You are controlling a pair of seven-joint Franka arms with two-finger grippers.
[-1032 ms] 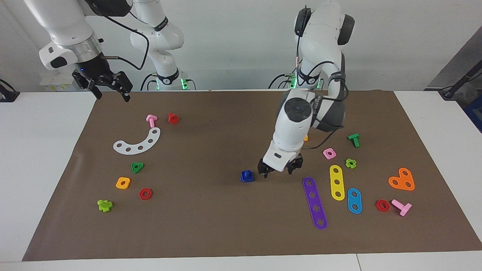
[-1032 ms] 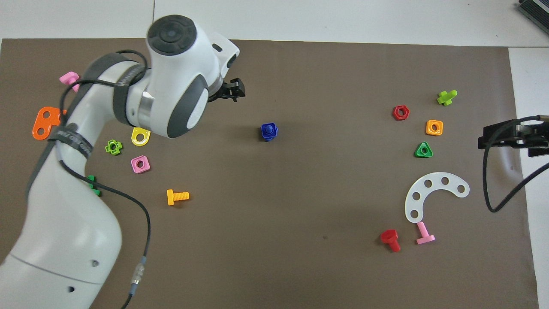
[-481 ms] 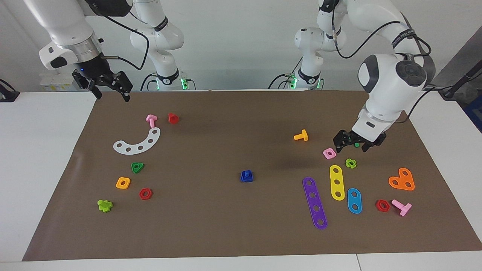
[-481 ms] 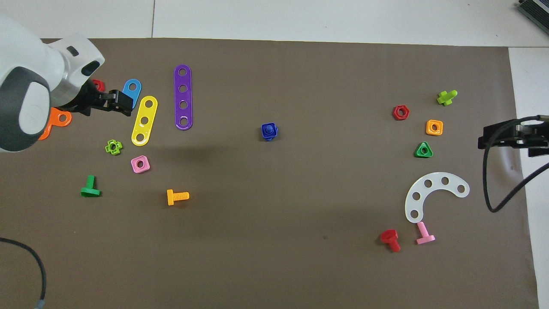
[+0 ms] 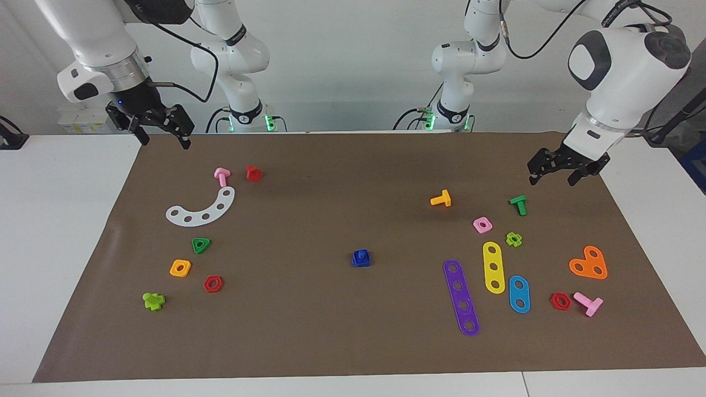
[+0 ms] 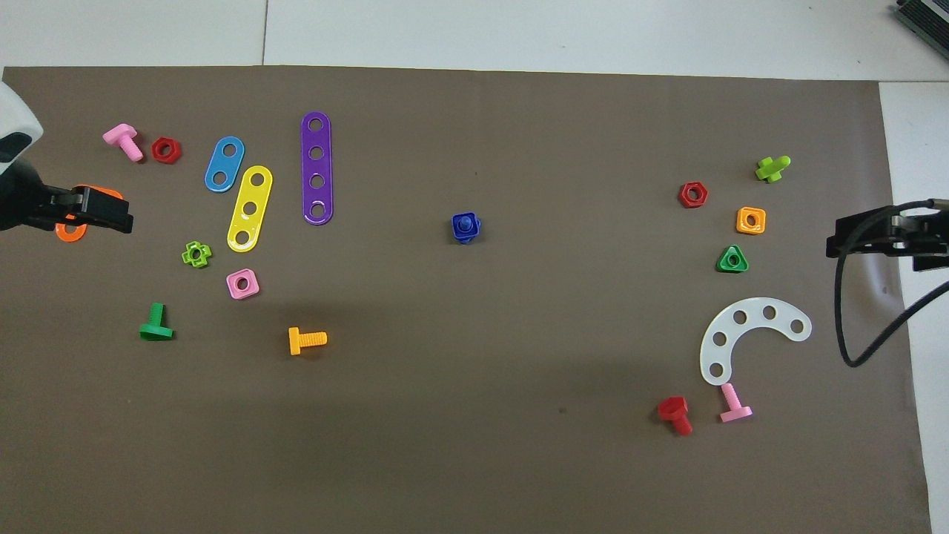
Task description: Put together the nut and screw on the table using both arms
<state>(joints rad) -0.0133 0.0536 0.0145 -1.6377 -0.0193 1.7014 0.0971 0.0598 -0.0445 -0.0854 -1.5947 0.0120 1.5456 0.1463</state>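
Observation:
The dark-blue square nut (image 5: 361,261) lies in the middle of the brown mat (image 5: 331,331) on the table, with the dark-blue screw (image 5: 361,254) standing in its hole, stem up; nothing holds them. They also show in the overhead view, the nut (image 6: 465,233) and the screw (image 6: 465,222). My left gripper (image 5: 558,172) is open and empty, raised over the mat's edge at the left arm's end; in the overhead view the left gripper (image 6: 93,213) partly covers an orange plate. My right gripper (image 5: 164,137) is open and empty, waiting raised over the mat's corner at the right arm's end (image 6: 882,242).
At the left arm's end lie a pink square nut (image 5: 482,224), orange screw (image 5: 441,199), green screw (image 5: 518,204), purple (image 5: 461,297), yellow and blue strips, and an orange plate (image 5: 588,263). At the right arm's end lie a white arc (image 5: 201,209), green triangular nut (image 5: 201,245) and orange square nut (image 5: 180,268).
My left arm has drawn back from beside the joined blue nut and screw, swung to its own end of the table and risen. The blue parts and the right arm have not moved.

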